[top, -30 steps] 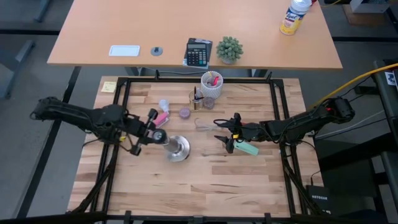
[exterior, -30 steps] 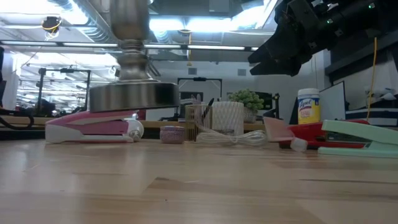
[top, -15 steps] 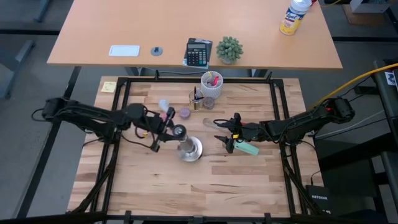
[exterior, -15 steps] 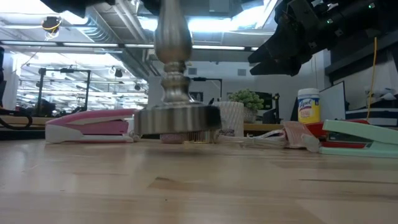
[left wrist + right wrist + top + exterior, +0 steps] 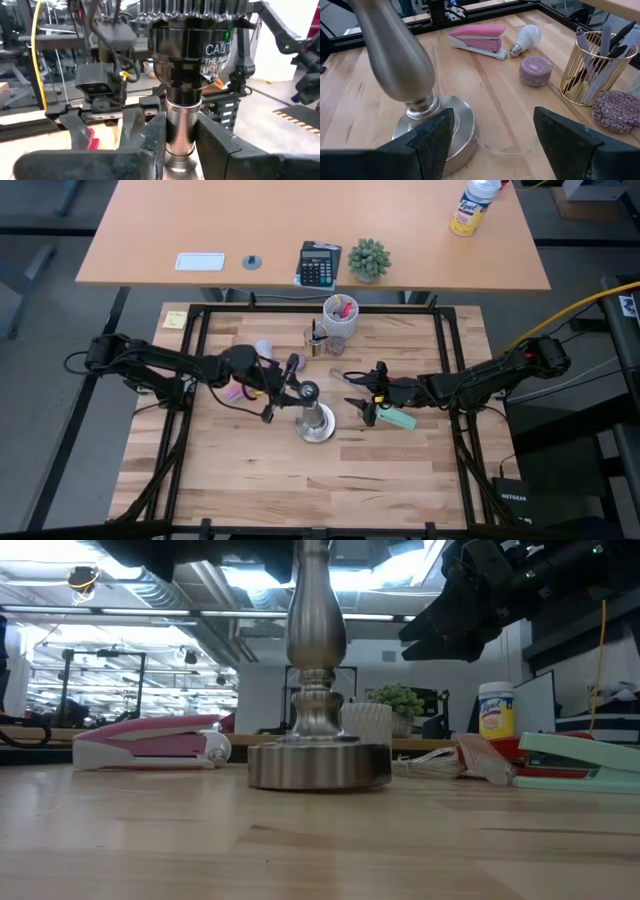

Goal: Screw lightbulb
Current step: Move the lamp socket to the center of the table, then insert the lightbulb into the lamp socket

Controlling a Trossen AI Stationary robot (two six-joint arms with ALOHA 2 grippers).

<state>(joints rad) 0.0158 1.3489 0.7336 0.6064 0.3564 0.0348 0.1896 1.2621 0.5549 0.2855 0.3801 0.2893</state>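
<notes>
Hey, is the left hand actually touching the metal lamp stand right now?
Touching. In the left wrist view the left hand has both dark fingers pressed against the metal lamp stand at its neck, one on each side, with no gap showing.

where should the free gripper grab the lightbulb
Probably across the round white globe of the lightbulb, coming down from above. It lies on its side beside the pink stapler, with its screw base best left free for threading.

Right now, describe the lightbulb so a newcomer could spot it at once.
Start at the silver lamp stand on the wooden table. Behind it lies a pink stapler; the lightbulb lies on its side at one end of it, white and frosted, unlike the purple round tin nearby.
</notes>
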